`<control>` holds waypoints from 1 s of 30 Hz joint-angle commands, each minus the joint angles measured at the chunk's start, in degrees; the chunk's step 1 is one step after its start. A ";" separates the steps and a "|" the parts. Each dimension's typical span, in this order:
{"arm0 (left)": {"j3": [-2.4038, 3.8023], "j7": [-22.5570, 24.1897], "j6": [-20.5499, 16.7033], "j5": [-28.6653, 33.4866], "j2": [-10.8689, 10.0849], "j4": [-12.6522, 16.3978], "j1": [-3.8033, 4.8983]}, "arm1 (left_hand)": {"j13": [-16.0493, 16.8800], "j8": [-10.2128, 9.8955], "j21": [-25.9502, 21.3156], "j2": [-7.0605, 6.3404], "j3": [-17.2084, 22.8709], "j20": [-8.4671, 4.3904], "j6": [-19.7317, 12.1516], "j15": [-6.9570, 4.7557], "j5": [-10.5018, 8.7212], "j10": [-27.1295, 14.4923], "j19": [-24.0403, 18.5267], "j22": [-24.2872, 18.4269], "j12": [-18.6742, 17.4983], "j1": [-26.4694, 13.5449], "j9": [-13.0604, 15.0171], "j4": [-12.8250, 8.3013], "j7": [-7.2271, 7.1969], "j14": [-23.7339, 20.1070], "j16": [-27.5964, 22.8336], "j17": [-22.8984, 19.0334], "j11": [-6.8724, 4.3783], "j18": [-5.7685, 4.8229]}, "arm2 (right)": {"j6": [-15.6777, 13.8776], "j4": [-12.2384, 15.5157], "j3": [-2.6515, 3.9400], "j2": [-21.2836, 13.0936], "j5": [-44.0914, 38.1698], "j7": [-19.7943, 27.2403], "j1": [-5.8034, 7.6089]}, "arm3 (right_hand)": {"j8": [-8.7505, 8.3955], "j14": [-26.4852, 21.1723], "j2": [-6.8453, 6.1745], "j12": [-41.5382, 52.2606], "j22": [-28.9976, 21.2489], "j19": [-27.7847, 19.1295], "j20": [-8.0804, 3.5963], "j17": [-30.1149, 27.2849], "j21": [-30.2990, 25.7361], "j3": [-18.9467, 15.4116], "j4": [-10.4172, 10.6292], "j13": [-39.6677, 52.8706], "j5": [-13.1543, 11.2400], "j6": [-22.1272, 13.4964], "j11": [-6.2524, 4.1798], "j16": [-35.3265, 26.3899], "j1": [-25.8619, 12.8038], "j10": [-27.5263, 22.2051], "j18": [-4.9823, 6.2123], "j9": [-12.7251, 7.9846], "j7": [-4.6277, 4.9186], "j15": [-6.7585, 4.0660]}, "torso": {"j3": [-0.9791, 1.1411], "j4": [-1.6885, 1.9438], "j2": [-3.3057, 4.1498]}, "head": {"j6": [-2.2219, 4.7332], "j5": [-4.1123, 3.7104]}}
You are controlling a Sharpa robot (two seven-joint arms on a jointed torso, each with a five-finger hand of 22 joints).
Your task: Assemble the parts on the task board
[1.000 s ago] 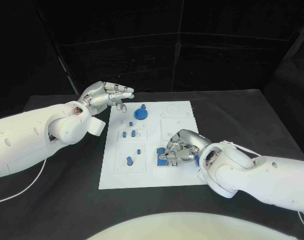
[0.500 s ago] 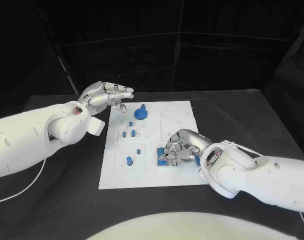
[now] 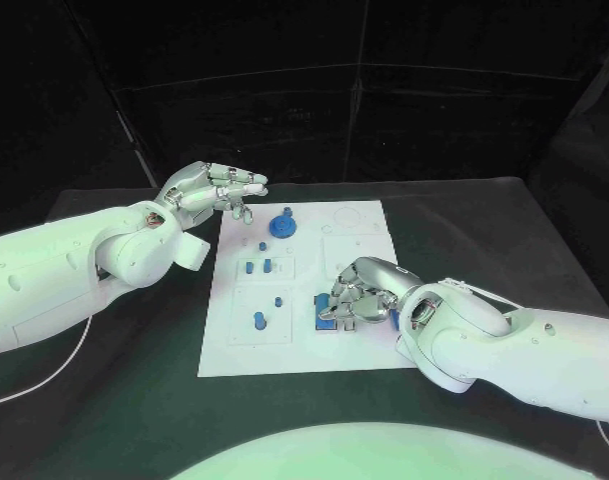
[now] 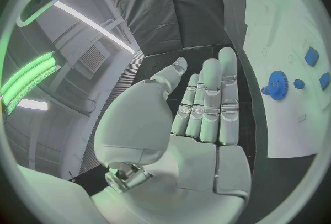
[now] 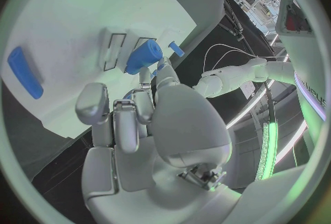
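— Starting on the left: what is the left hand (image 3: 218, 189) doing?

— It hovers just off the far left corner of the white task board (image 3: 232, 350), above the black table (image 3: 535, 240). The fingers are loosely curled and apart, and nothing is in them; the left wrist view shows the palm bare.

— And what sits on the board?

— Near the far edge, a blue gear (image 3: 284, 228) stands on the board, just beside the left hand. Nearer, two small blue pegs (image 3: 257, 267) stand side by side in a recess, and two more blue pegs stand lower down the left column.

— The right hand (image 3: 363, 292)?

— It is down on the near right part of the board, fingers bent over a blue block (image 3: 330, 322). The fingertips touch the piece. Whether they truly grip it or merely press on it, I cannot tell; the fingers hide the contact.

— Anything else there?

— In the right wrist view, a flat blue bar (image 5: 25, 72) lies on the board, apart from the fingers.
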 commanded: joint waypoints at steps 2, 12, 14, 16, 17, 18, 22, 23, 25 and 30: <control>0.05 0.07 0.63 0.25 -0.05 0.11 0.09 | -0.06 0.24 -0.23 0.50 -0.23 0.33 -0.44 -0.17 -0.05 -0.35 -0.10 -0.08 0.38 0.04 -0.04 0.22 -0.03 -0.38 0.19 -0.05 -0.16 0.37 | 3.28 -0.02 -0.09 -0.09 -3.08 -1.90 0.01 | 0.21 4.69 0.94 -0.19 0.07 0.27 -0.25 8.40 0.09 0.26 -0.86 -0.37 -0.72 0.15 -0.46 0.01 2.03 0.28 -0.44 0.10 -0.41 -0.44 | 0.00 -0.02 -0.03 | -0.09 -0.05; 0.05 0.04 0.68 0.25 -0.26 0.15 0.09 | -0.06 0.24 -0.23 0.50 -0.23 0.33 -0.44 -0.17 -0.05 -0.35 -0.10 -0.08 0.38 0.04 -0.04 0.22 -0.03 -0.38 0.19 -0.05 -0.16 0.37 | 3.66 0.55 -0.09 -0.89 -3.08 -1.37 0.01 | 0.18 4.67 0.61 -0.20 0.09 0.25 -0.25 8.32 0.08 0.14 -1.17 -0.29 -0.85 0.15 -0.38 -0.04 2.08 0.31 -0.45 0.09 -0.29 -0.42 | 0.05 -0.01 -0.01 | -0.12 0.06; 0.05 0.03 0.70 0.25 -0.27 0.14 0.09 | -0.06 0.24 -0.23 0.50 -0.23 0.33 -0.44 -0.17 -0.05 -0.35 -0.10 -0.08 0.38 0.04 -0.04 0.22 -0.03 -0.38 0.19 -0.05 -0.16 0.37 | 3.08 0.72 -0.09 -1.05 -2.64 -0.93 0.01 | 0.14 4.65 0.45 -0.33 -0.01 0.18 -0.22 8.25 0.02 -0.06 -1.03 -0.41 -0.72 0.08 -0.31 -0.08 1.68 0.23 -0.44 0.07 -0.20 -0.36 | 0.04 -0.03 0.01 | -0.11 0.07; 0.04 0.02 0.73 0.25 -0.28 0.14 0.08 | -0.06 0.24 -0.23 0.50 -0.23 0.33 -0.44 -0.17 -0.05 -0.35 -0.10 -0.08 0.38 0.04 -0.04 0.22 -0.03 -0.38 0.19 -0.05 -0.16 0.37 | 1.57 0.99 -0.09 -1.39 -1.78 0.02 0.01 | -0.16 4.63 0.30 -0.73 -0.25 0.03 -0.15 8.13 -0.12 -0.33 -0.73 -0.80 0.03 -0.39 -0.14 -0.15 1.00 -0.06 -0.41 -0.06 0.02 -0.23 | 0.03 -0.04 0.01 | -0.12 0.05; 0.04 0.02 0.75 0.25 -0.28 0.14 0.08 | -0.06 0.24 -0.23 0.50 -0.23 0.33 -0.44 -0.17 -0.05 -0.35 -0.10 -0.08 0.38 0.04 -0.04 0.22 -0.03 -0.38 0.19 -0.05 -0.16 0.37 | 0.89 1.13 -0.09 -1.60 -1.32 0.56 0.01 | -0.42 4.61 0.26 -0.95 -0.37 -0.05 -0.09 8.07 -0.19 -0.45 -0.53 -1.00 0.70 -0.76 -0.01 -0.18 0.64 -0.23 -0.39 -0.17 0.18 -0.14 | 0.04 -0.05 0.00 | -0.12 0.05; 0.04 0.02 0.76 0.25 -0.29 0.13 0.08 | -0.06 0.24 -0.23 0.50 -0.23 0.33 -0.44 -0.17 -0.05 -0.35 -0.10 -0.08 0.38 0.04 -0.04 0.22 -0.03 -0.38 0.19 -0.05 -0.16 0.37 | 0.01 1.36 -0.09 -1.91 -0.73 1.26 0.01 | -0.62 4.61 0.26 -1.03 -0.45 -0.10 -0.01 8.06 -0.24 -0.51 -0.38 -1.06 1.38 -1.02 0.10 -0.20 0.38 -0.30 -0.38 -0.26 0.30 -0.06 | 0.04 -0.05 -0.01 | -0.14 0.05; 0.04 0.04 0.79 0.25 -0.45 0.15 0.08 | -0.06 0.24 -0.23 0.50 -0.23 0.33 -0.44 -0.17 -0.05 -0.35 -0.10 -0.08 0.38 0.04 -0.04 0.22 -0.03 -0.38 0.19 -0.05 -0.16 0.37 | -3.08 2.86 -0.09 -4.25 1.99 3.91 0.01 | -2.05 4.58 0.53 -1.74 -0.69 -0.23 0.38 7.92 -0.39 -0.68 0.59 -1.67 4.52 -2.67 0.73 -0.29 -0.86 -0.83 -0.34 -0.88 1.08 0.45 | 0.05 -0.16 0.02 | -0.07 0.00; 0.04 0.05 0.79 0.25 -0.52 0.16 0.08 | -0.06 0.24 -0.23 0.50 -0.23 0.33 -0.44 -0.17 -0.05 -0.35 -0.10 -0.08 0.38 0.04 -0.04 0.22 -0.03 -0.38 0.19 -0.05 -0.16 0.37 | -3.42 3.28 -0.09 -5.03 2.39 4.30 0.01 | -2.23 4.58 0.52 -1.89 -0.72 -0.25 0.46 7.92 -0.41 -0.71 0.73 -1.80 4.95 -2.76 0.81 -0.30 -1.03 -0.93 -0.33 -0.97 1.17 0.53 | 0.04 -0.25 -0.01 | -0.02 -0.04; 0.04 0.07 0.79 0.25 -0.59 0.18 0.08 | -0.06 0.24 -0.23 0.50 -0.23 0.33 -0.44 -0.17 -0.05 -0.35 -0.10 -0.08 0.38 0.04 -0.04 0.22 -0.03 -0.38 0.19 -0.05 -0.16 0.37 | -3.61 4.02 -0.08 -6.71 3.24 4.78 0.02 | -2.62 4.57 0.44 -2.18 -0.81 -0.30 0.58 7.91 -0.47 -0.89 1.12 -2.06 5.24 -3.02 0.97 -0.31 -1.56 -1.12 -0.31 -1.14 1.36 0.66 | 0.03 -0.38 -0.06 | 0.00 -0.15; 0.03 0.10 0.74 0.25 -0.58 0.24 0.07 | -0.06 0.24 -0.23 0.50 -0.23 0.33 -0.44 -0.17 -0.05 -0.35 -0.10 -0.08 0.38 0.04 -0.04 0.22 -0.03 -0.38 0.19 -0.05 -0.16 0.37 | -2.24 5.00 -0.06 -10.93 4.42 4.95 0.04 | -4.11 4.37 0.33 -3.40 -1.86 -0.93 1.01 7.07 -1.07 -1.53 2.61 -3.24 6.65 -3.83 1.49 -0.77 -3.45 -1.91 -0.12 -1.79 1.96 1.09 | 0.00 -0.44 -0.19 | -0.02 -0.64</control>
